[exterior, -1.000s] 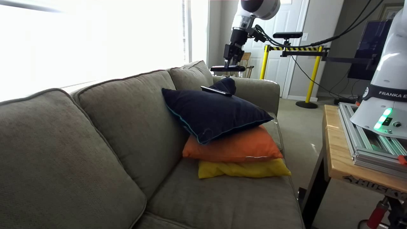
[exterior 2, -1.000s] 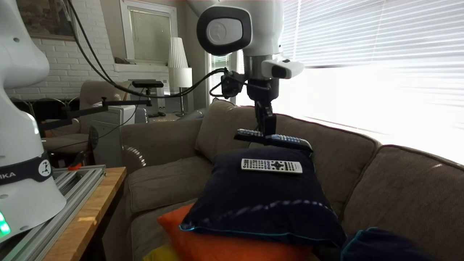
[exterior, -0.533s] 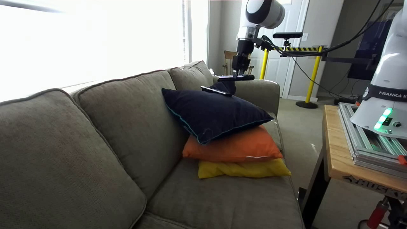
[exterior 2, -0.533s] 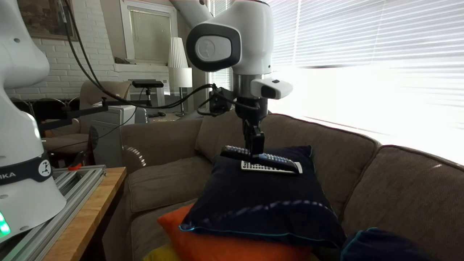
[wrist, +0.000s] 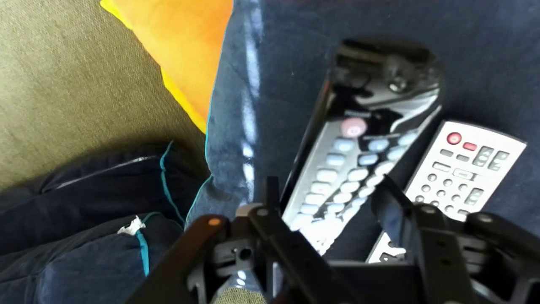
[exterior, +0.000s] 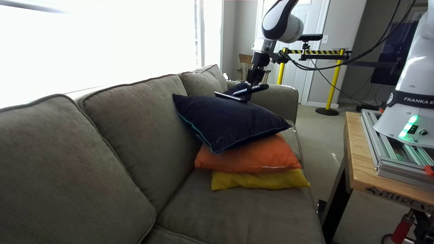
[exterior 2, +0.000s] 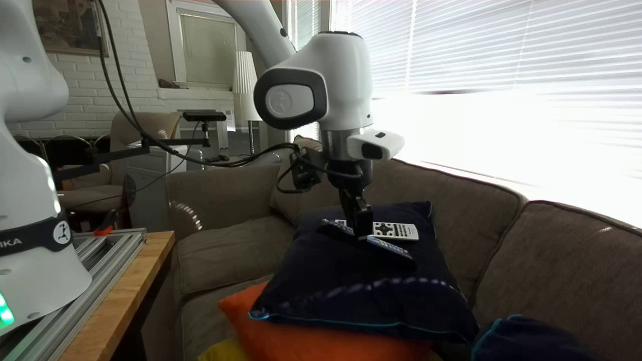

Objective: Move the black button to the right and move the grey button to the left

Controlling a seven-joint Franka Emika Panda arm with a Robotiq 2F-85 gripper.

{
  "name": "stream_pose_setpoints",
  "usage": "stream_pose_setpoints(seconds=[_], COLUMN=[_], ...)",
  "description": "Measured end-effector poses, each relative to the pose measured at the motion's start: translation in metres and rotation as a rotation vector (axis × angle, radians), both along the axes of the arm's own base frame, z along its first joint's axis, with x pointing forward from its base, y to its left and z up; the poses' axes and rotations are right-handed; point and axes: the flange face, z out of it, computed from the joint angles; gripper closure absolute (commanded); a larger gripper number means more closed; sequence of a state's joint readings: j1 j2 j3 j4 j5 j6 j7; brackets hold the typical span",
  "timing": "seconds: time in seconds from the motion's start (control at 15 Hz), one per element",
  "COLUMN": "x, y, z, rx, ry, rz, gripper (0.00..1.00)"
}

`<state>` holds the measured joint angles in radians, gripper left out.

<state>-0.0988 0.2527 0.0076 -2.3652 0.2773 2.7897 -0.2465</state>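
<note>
End effector (wrist: 331, 193) grips a tilted, glossy, oblong black remote (wrist: 357, 147).

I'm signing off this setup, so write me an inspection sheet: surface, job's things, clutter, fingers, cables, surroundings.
Surface: square navy fabric pillow, tilted, on an orange fabric pillow and a yellow fabric pillow, all on a grey-brown fabric sofa.
Job's things: long glossy black remote control with silver keypad, slanting, seemingly raised off the square pillow; flat rectangular grey-white remote control, lying on it. Whether the two remotes touch, I cannot tell.
Clutter: second navy fabric pillow beside the stack.
Fingers: black, one each side of the black remote, apparently gripping it.
Cables: black, sagging beside the white arm, away from the pillows.
Surroundings: pale wooden bench carrying the arm; yellow barrier posts; bright window, glaring.
</note>
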Motion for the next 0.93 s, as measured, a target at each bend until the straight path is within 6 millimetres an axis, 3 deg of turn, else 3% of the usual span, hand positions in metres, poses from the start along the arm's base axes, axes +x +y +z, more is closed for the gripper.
stream_pose_setpoints(seconds=[0.6,0.67,0.93], x=[0.010,0.011,0.013], y=[0.026,0.029,0.033], z=[-0.023,-0.026,-0.031], rx=[0.024,0.027,0.035], ry=[-0.059,-0.059,-0.055], rz=[0.023,0.027,0.033], gripper=[0.66,0.19,0.00])
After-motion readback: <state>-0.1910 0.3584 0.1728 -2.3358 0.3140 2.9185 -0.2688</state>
